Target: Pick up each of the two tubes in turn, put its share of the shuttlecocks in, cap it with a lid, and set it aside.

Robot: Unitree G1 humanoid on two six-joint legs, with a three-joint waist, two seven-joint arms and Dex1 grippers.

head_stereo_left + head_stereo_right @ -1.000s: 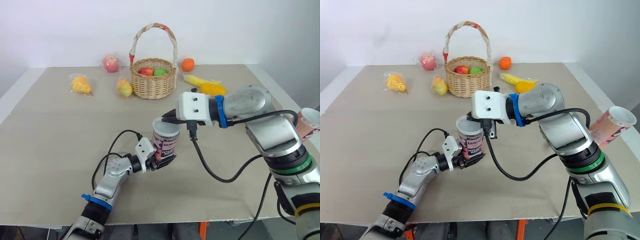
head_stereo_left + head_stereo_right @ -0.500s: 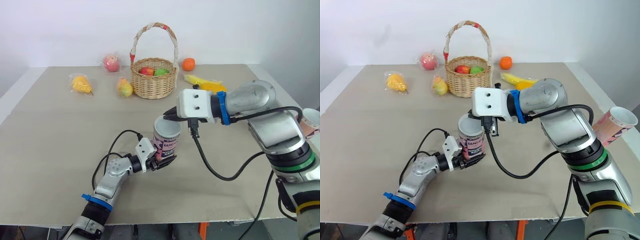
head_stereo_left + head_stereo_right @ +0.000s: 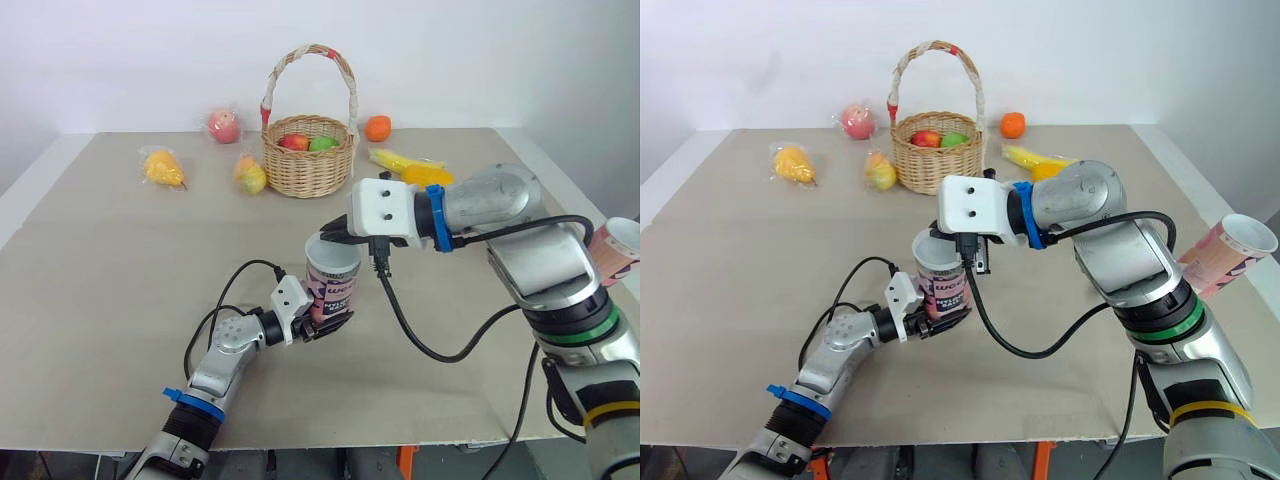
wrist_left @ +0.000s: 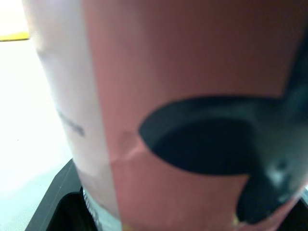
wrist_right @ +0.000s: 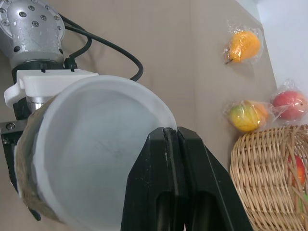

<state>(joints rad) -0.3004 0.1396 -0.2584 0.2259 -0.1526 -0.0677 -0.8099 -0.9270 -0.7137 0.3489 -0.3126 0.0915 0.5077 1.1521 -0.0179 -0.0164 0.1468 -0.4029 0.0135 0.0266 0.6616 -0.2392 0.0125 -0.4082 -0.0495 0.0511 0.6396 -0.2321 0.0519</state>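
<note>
Toward the middle of the worktop's near edge, the left claw is clamped around the base of a pink printed tube, holding it upright. A white lid covers the tube's mouth. The right claw reaches in from the right edge with its fingers clenched together, and its tips rest at the lid's far rim. A second tube lies tilted at the right edge, with its white-capped end up. Toward the far edge stands a wicker basket with fruit in it. Beside it are a wrapped pear, a wrapped apple and an orange.
</note>
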